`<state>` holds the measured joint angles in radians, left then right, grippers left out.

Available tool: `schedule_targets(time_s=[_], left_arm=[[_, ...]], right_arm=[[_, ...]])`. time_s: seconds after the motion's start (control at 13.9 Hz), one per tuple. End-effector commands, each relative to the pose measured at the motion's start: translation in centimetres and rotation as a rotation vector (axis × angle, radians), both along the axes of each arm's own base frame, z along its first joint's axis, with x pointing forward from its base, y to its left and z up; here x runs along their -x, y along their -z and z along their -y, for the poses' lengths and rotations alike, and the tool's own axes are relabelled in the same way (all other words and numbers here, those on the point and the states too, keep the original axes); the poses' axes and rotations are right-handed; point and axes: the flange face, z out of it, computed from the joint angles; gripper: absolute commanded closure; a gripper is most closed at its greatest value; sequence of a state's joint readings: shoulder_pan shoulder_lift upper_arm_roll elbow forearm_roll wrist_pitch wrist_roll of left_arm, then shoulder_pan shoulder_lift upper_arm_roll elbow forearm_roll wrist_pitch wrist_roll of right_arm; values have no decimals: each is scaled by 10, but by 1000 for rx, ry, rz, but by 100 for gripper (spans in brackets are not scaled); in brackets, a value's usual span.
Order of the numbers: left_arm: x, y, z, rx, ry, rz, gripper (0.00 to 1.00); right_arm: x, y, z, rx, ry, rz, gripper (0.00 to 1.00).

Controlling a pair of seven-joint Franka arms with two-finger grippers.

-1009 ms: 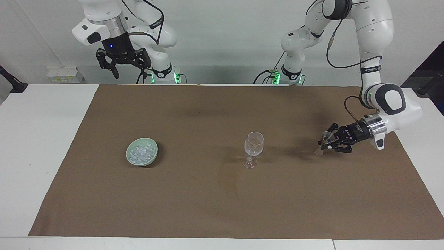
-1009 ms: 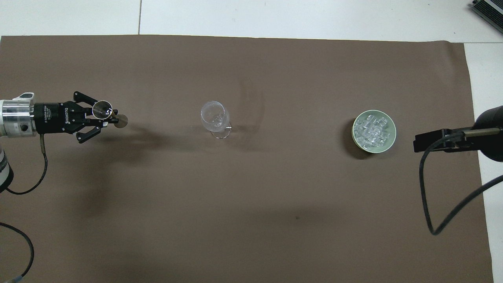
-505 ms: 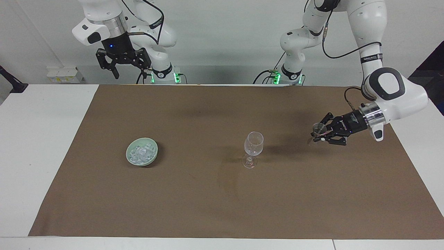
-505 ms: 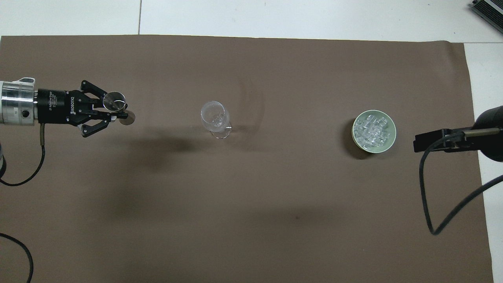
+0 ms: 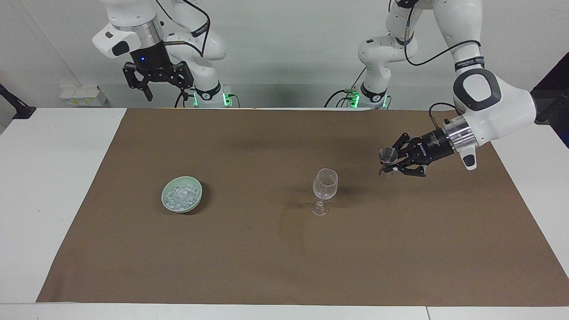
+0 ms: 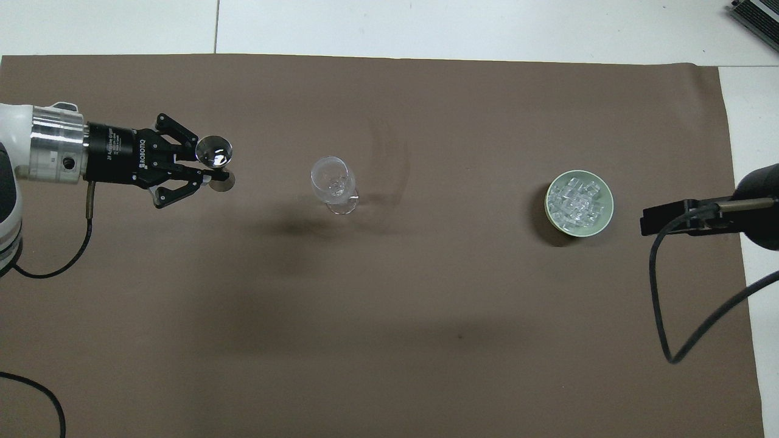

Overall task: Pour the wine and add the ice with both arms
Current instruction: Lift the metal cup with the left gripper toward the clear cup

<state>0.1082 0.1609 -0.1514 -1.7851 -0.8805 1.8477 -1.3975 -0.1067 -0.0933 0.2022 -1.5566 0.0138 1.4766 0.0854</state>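
A tall clear stemmed glass [image 5: 325,184] [image 6: 331,181] stands upright in the middle of the brown mat. My left gripper [image 5: 393,162] [image 6: 206,168] hangs in the air over the mat toward the left arm's end. It is shut on the waist of a small metal jigger [image 5: 388,155] [image 6: 214,152], which it holds upright beside the tall glass and apart from it. I cannot tell what the small jigger holds. The ice [image 5: 180,195] [image 6: 577,202] fills a pale green bowl [image 5: 197,198] [image 6: 550,210] toward the right arm's end. My right gripper [image 5: 164,91] waits open, high over the mat near the bowl.
The brown mat [image 5: 266,266] covers most of the white table [image 5: 53,178]. A black cable [image 6: 660,292] hangs from the right arm over the mat's edge next to the bowl.
My left gripper has risen with the small jigger and carried it toward the tall glass. The right arm has not moved.
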Motion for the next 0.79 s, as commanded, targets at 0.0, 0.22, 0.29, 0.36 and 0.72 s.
schedule_targets(time_s=[0.0, 0.22, 0.29, 0.36, 0.72], left_arm=[[5, -10, 25, -99, 14, 0, 100], [5, -12, 53, -131, 4, 9, 100], [5, -11, 54, -140, 7, 13, 100], [6, -9, 54, -168, 15, 20, 100], [8, -10, 92, -259, 21, 77, 100]], right_arm=[[1, -1, 3, -18, -12, 0, 0], [1, -1, 3, -18, -12, 0, 0], [1, -1, 4, -18, -10, 0, 0], [1, -1, 4, -18, -10, 0, 0], [1, -1, 3, -18, -12, 0, 0]])
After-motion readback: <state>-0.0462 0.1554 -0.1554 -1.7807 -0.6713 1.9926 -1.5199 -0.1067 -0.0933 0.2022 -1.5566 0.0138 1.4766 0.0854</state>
